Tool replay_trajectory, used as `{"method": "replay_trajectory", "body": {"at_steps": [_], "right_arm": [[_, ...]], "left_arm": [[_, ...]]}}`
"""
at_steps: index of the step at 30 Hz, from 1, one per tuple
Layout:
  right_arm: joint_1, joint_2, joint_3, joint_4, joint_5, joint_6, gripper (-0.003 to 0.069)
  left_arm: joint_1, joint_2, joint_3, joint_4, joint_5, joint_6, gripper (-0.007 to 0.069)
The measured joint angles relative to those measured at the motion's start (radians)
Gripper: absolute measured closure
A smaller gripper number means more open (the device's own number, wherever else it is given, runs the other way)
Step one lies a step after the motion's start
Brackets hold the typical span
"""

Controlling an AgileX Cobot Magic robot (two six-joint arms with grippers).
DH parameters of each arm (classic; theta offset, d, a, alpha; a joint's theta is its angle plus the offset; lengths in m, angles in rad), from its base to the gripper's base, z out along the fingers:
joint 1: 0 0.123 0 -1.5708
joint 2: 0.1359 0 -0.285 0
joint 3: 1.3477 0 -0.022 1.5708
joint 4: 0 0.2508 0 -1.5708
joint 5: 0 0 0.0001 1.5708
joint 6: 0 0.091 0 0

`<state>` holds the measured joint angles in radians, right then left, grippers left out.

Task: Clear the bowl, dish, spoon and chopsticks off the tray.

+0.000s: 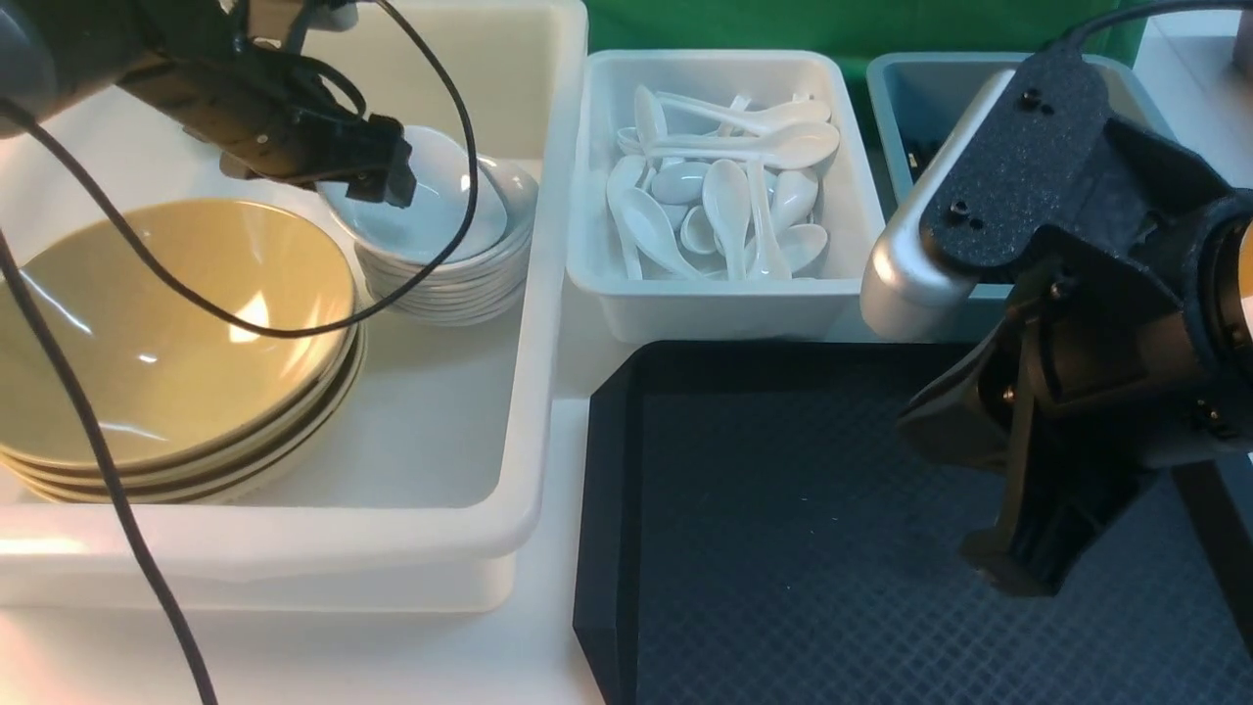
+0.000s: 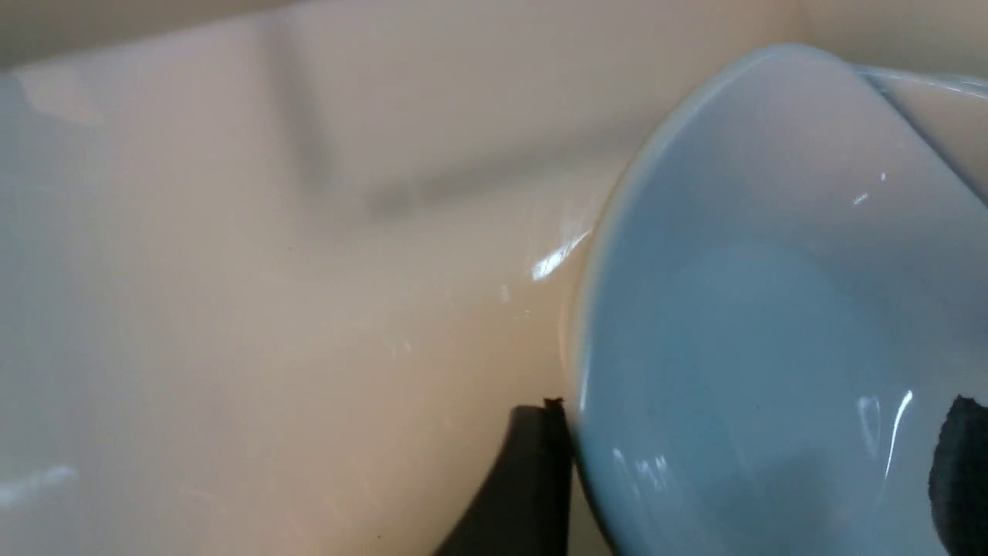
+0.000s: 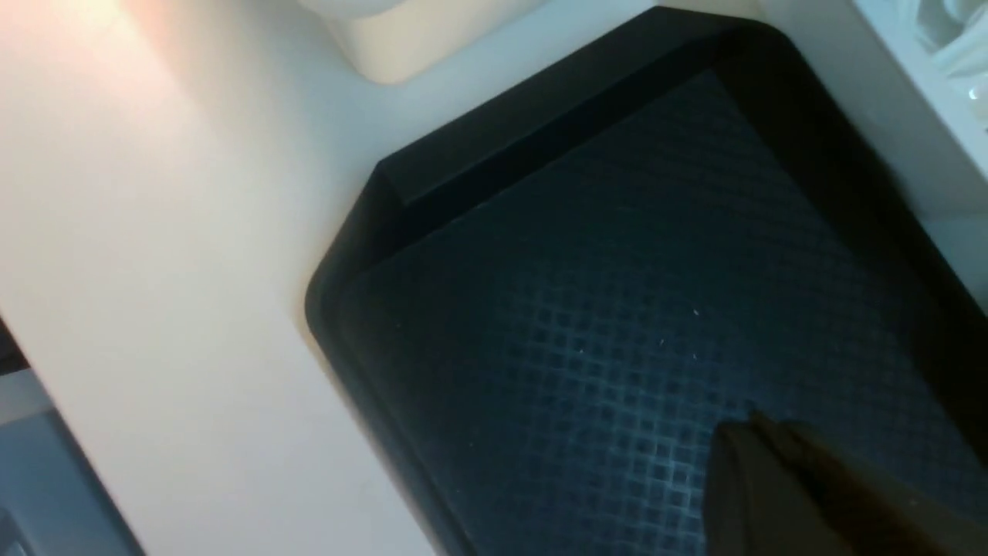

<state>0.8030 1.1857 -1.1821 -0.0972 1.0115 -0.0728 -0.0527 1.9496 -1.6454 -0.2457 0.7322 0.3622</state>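
My left gripper [image 1: 396, 181] is open inside the big white tub [image 1: 529, 323], one finger outside and one inside the rim of the small white dish [image 1: 431, 196]. The dish lies tilted on a stack of like dishes [image 1: 450, 284] and fills the right half of the left wrist view [image 2: 756, 309], between the fingers of the gripper [image 2: 745, 475]. The olive-tan bowl [image 1: 147, 392] tops a stack in the same tub. White spoons [image 1: 724, 196] fill a smaller tub. The black tray [image 1: 783, 509] shows nothing on it. My right gripper [image 1: 1018, 568] hangs shut and empty over the tray [image 3: 587, 309]. The chopsticks are out of view.
A grey-blue bin [image 1: 905, 88] stands at the back right, mostly behind my right arm, with something dark inside. The spoon tub [image 1: 724, 304] sits just behind the tray's far rim. White table [image 1: 558, 627] separates the tub and the tray.
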Motion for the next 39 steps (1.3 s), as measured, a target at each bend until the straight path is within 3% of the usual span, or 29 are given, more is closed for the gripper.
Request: {"method": "replay_trajectory", "body": {"at_steps": [4,8,12,13,18,21,25,30,37,39], "right_arm": [[0.000,0.000,0.000,-0.001,0.003,0.000,0.0601],[0.000,0.000,0.000,-0.002,0.017,0.005,0.0601],[0.000,0.000,0.000,-0.003,0.035,0.022,0.0600],[0.000,0.000,0.000,-0.003,0.038,0.023,0.0600],[0.000,0.000,0.000,-0.003,0.074,0.023,0.0597],[0.000,0.000,0.000,-0.003,0.075,0.024,0.0595],[0.000,-0.005,0.000,-0.004,0.040,0.018,0.0589],[0.000,-0.028,0.000,-0.004,-0.063,-0.012,0.0582],[0.000,-0.060,0.000,-0.005,-0.133,-0.029,0.0580],[0.000,-0.082,0.007,-0.005,-0.145,-0.030,0.0580]], "left_arm": [[0.000,0.000,-0.058,0.005,0.063,-0.007,-0.0022],[-0.001,0.000,-0.162,0.005,0.150,-0.029,0.0032],[-0.003,0.000,-0.229,0.005,0.205,-0.033,0.0190],[-0.003,0.000,-0.231,0.005,0.207,-0.033,0.0201],[-0.006,-0.008,-0.236,0.017,0.269,-0.027,0.0536],[-0.008,-0.052,-0.236,0.028,0.339,-0.014,0.0612],[-0.008,-0.214,-0.227,0.030,0.457,-0.010,0.0634],[-0.008,-0.435,-0.107,0.029,0.471,-0.018,0.0634],[-0.008,-0.717,0.252,0.030,0.417,-0.019,0.0634],[-0.008,-0.855,0.440,0.030,0.358,-0.030,0.0634]]}}
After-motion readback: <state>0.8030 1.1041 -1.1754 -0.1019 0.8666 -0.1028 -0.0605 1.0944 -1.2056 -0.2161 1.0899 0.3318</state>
